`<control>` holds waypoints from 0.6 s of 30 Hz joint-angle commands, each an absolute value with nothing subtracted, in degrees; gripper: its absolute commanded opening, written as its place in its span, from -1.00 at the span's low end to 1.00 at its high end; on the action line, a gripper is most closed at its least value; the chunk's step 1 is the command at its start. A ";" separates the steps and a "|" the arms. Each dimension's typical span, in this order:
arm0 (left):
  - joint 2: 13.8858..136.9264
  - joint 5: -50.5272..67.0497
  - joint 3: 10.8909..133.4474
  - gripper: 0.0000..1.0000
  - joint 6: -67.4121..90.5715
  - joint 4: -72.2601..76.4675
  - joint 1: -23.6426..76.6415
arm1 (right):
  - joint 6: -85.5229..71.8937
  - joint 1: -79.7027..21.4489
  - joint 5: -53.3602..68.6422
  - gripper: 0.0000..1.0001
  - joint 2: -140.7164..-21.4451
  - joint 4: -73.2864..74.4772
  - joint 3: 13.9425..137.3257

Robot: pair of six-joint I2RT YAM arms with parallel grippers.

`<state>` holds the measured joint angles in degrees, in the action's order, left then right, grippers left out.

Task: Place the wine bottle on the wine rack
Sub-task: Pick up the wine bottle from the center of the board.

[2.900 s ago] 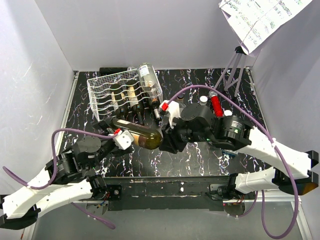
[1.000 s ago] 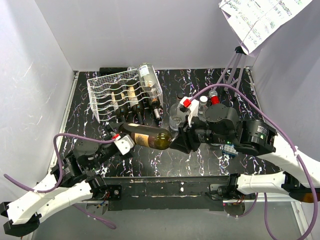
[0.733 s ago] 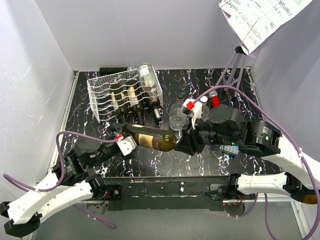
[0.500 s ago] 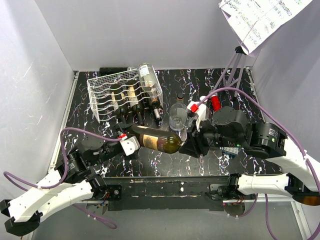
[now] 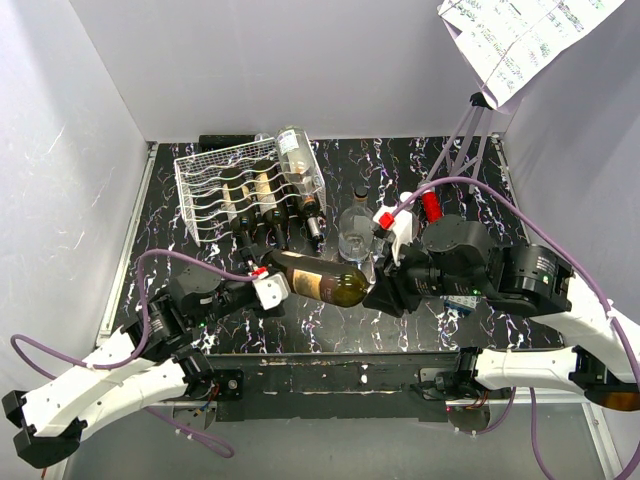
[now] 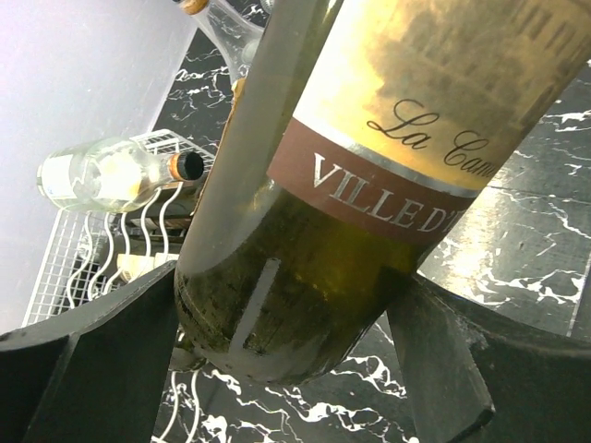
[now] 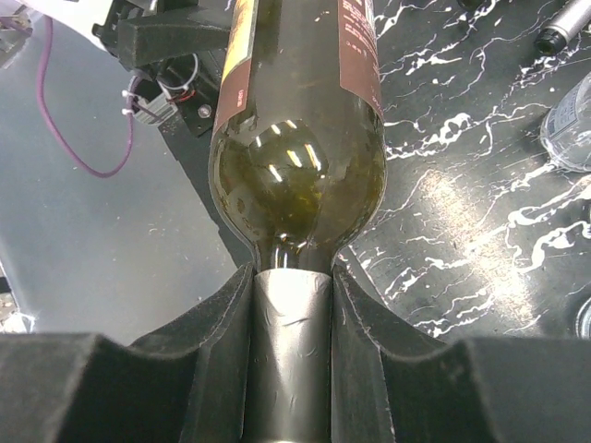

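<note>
The wine bottle (image 5: pixel 315 280), dark olive glass with a gold and maroon label, hangs level above the black marbled table between my two grippers. My right gripper (image 5: pixel 372 285) is shut on its neck (image 7: pixel 293 314), both fingers pressed against the foil. My left gripper (image 5: pixel 283 274) has its jaws standing wide round the bottle's base (image 6: pixel 277 314), with a finger (image 6: pixel 102 360) against each side. The wine rack (image 5: pixel 200 190), white wire, stands at the back left, apart from the held bottle and beyond its base end. It also shows in the left wrist view (image 6: pixel 74 268).
Dark bottles (image 5: pixel 255 205) lie in the rack. A clear bottle (image 5: pixel 295 155) rests on its right edge, also seen from the left wrist (image 6: pixel 102 175). A clear glass (image 5: pixel 352 237) bottle with a dark cap (image 5: pixel 360 195) and a red-capped item (image 5: pixel 431 205) stand behind the right gripper. A tripod (image 5: pixel 470 140) holds a paper sheet at the back right.
The bottle and both grippers have shifted to the right. The left arm reached further forward after it, and its jaws have drawn in round the base.
</note>
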<state>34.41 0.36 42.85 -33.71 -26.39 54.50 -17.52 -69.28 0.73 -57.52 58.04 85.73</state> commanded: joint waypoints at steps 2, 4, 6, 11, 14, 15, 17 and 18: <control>34.28 0.79 41.05 -1.00 -41.22 -15.30 54.93 | -15.29 -70.84 13.80 -0.97 -59.50 48.60 88.86; 34.45 0.79 40.70 -1.00 -41.40 -14.77 54.93 | -15.38 -70.93 13.45 -0.97 -60.29 48.78 88.86; 34.63 2.10 40.26 -1.00 -41.22 -14.68 54.93 | -15.47 -70.84 13.62 -0.97 -60.64 48.43 89.03; 34.54 7.10 39.64 -0.51 -38.60 -15.55 54.93 | -16.87 -70.84 13.80 -0.97 -63.54 49.74 93.59; 34.19 10.97 40.34 -0.15 -35.78 -15.56 54.93 | -18.01 -70.84 14.85 -0.97 -66.17 52.81 99.30; 34.19 12.20 40.43 0.05 -34.81 -15.56 54.93 | -18.63 -70.93 14.94 -0.97 -67.14 53.95 101.14; 34.10 14.32 39.91 0.28 -33.23 -15.38 54.93 | -19.68 -70.84 15.12 -0.97 -68.64 56.33 104.22; 34.10 15.20 39.47 0.39 -32.79 -15.29 54.93 | -20.47 -70.84 15.38 -0.97 -68.99 57.12 104.76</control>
<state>34.04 1.93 38.89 -33.74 -23.92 53.80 -18.48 -69.28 0.40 -67.09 67.72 97.86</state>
